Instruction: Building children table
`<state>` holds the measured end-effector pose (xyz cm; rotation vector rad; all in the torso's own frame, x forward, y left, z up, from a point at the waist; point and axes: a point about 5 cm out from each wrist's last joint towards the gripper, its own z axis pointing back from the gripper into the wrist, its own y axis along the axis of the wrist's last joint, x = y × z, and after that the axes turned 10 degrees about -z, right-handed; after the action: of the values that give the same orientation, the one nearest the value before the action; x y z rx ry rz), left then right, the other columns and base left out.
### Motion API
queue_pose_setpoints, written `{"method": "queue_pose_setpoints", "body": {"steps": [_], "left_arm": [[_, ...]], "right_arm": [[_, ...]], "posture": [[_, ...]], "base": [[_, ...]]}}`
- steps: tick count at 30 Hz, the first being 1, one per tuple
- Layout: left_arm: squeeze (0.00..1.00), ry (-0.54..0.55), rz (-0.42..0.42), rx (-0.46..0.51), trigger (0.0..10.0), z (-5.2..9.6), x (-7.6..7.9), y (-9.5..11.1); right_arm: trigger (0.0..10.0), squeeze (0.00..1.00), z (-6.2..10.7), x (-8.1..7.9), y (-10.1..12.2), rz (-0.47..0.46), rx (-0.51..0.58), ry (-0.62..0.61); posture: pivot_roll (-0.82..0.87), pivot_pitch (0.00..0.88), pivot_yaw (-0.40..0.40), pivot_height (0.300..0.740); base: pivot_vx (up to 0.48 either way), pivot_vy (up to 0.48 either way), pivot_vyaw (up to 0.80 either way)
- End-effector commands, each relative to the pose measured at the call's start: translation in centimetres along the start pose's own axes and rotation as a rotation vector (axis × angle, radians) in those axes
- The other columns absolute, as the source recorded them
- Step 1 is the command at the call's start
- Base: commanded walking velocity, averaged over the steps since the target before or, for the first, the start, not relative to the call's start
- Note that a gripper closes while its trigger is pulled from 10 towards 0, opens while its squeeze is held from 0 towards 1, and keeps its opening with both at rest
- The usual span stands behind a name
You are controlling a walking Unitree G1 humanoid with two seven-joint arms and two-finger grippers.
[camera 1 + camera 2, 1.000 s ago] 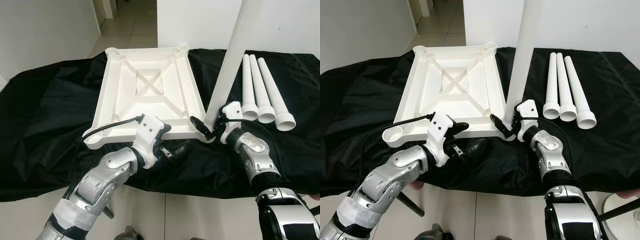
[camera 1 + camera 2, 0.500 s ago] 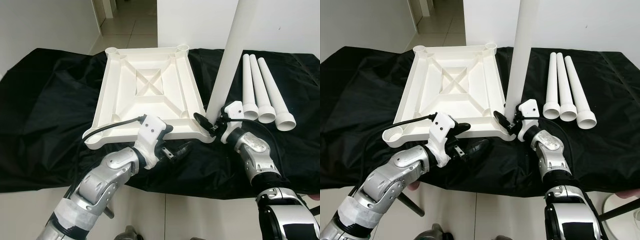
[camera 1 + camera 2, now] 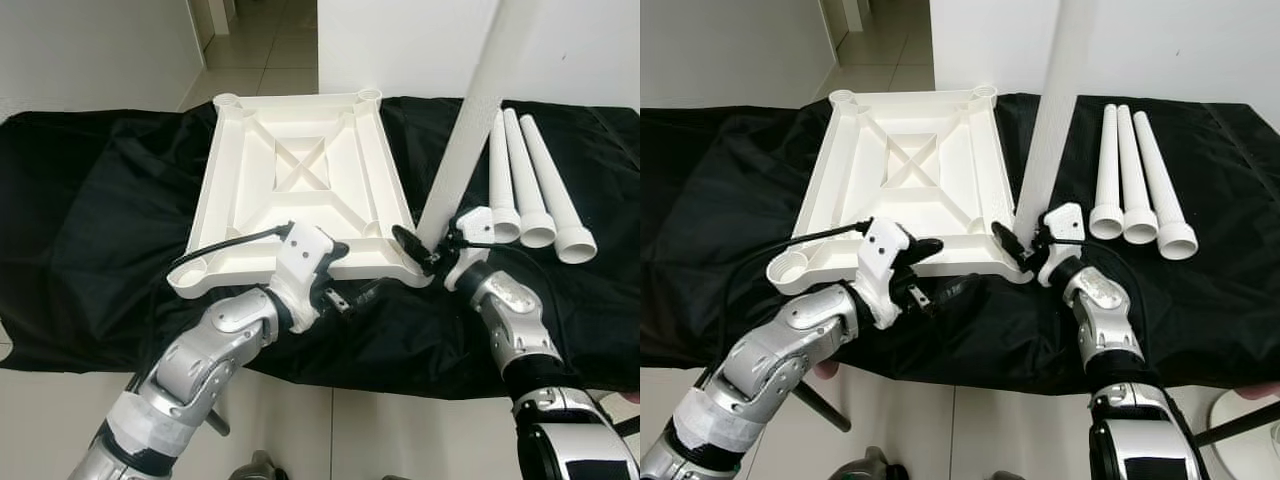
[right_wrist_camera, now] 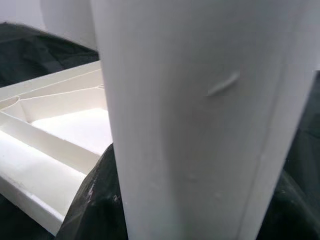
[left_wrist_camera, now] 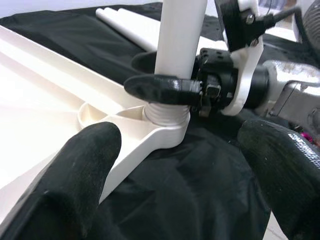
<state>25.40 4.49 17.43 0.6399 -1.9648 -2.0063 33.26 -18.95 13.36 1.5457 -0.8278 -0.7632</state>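
The white tabletop (image 3: 300,180) lies upside down on a black cloth. A long white leg (image 3: 470,130) stands with its foot in the near right corner socket (image 5: 165,117), leaning to the right. My right gripper (image 3: 428,248) is shut on the leg just above the socket, and one black finger (image 5: 160,87) shows across it. My left gripper (image 3: 350,280) is open at the tabletop's front rim, left of that corner. Its two fingertips (image 5: 75,170) stand wide apart and hold nothing. The leg (image 4: 200,125) looms close in the right wrist view.
Three more white legs (image 3: 525,185) lie side by side on the cloth to the right of the tabletop. The black cloth (image 3: 100,220) hangs over the table's near edge. Beyond the table are a tiled floor and white walls.
The leg leans a little more to the right, with its foot still at the corner socket. My left gripper is still at the front rim. The camera has shifted a bit.
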Motion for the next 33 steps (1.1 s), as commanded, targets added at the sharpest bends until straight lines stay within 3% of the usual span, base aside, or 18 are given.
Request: {"method": "queue_pose_setpoints", "body": {"steps": [1, 4, 6, 15, 17, 21, 24, 27, 33], "left_arm": [[0.00, -0.102, 0.000, 0.007, 10.0, 0.3, 0.4, 0.0], [0.00, -0.099, 0.000, 0.007, 10.0, 0.3, 0.4, 0.1], [0.00, -0.092, 0.001, 0.008, 10.0, 0.2, 0.2, 0.1], [0.00, -0.086, 0.005, 0.007, 10.0, 0.2, 0.2, 0.1], [0.00, -0.081, 0.012, 0.008, 10.0, 0.2, 0.3, 0.0], [0.00, -0.077, 0.016, 0.009, 10.0, 0.3, 0.3, 0.0], [0.00, -0.077, 0.016, 0.009, 10.0, 0.3, 0.3, 0.0], [0.00, -0.069, 0.023, 0.009, 10.0, 0.4, 0.4, 0.0], [0.00, -0.070, 0.025, 0.008, 10.0, 0.4, 0.5, 0.0]], "right_arm": [[10.0, 0.00, 0.4, -0.8, -1.6, -0.054, -0.045, -0.011], [10.0, 0.00, 0.3, -1.0, -1.7, -0.070, -0.040, -0.026], [10.0, 0.00, 0.0, -1.1, -1.6, -0.077, -0.026, -0.111], [10.0, 0.00, -0.8, -1.8, -1.8, -0.086, -0.061, -0.271], [10.0, 0.00, -1.3, -2.8, -2.0, -0.120, -0.057, -0.398], [10.0, 0.00, -1.6, -4.0, -2.2, -0.145, -0.049, -0.530], [10.0, 0.00, -1.6, -4.0, -2.2, -0.145, -0.049, -0.530], [10.0, 0.00, -1.9, -6.0, -2.0, -0.176, 0.033, -0.676], [10.0, 0.00, -2.0, -6.4, -1.8, -0.188, 0.052, -0.686]], "posture": [[0.02, 0.000, 0.075, 0.740], [0.02, 0.000, 0.073, 0.740], [0.02, 0.000, 0.070, 0.740], [0.02, 0.000, 0.062, 0.740], [0.02, 0.001, 0.057, 0.740], [0.02, 0.003, 0.052, 0.740], [0.02, 0.003, 0.052, 0.740], [0.03, 0.006, 0.043, 0.740], [0.03, 0.007, 0.041, 0.740]], "base": [[0.000, 0.000, 0.00], [0.000, 0.000, 0.00], [0.000, 0.000, 0.00], [0.000, 0.000, 0.00], [0.000, 0.000, 0.00], [0.000, 0.000, 0.00], [0.000, 0.000, 0.00], [0.000, 0.000, 0.00], [0.000, 0.000, 0.00]]}}
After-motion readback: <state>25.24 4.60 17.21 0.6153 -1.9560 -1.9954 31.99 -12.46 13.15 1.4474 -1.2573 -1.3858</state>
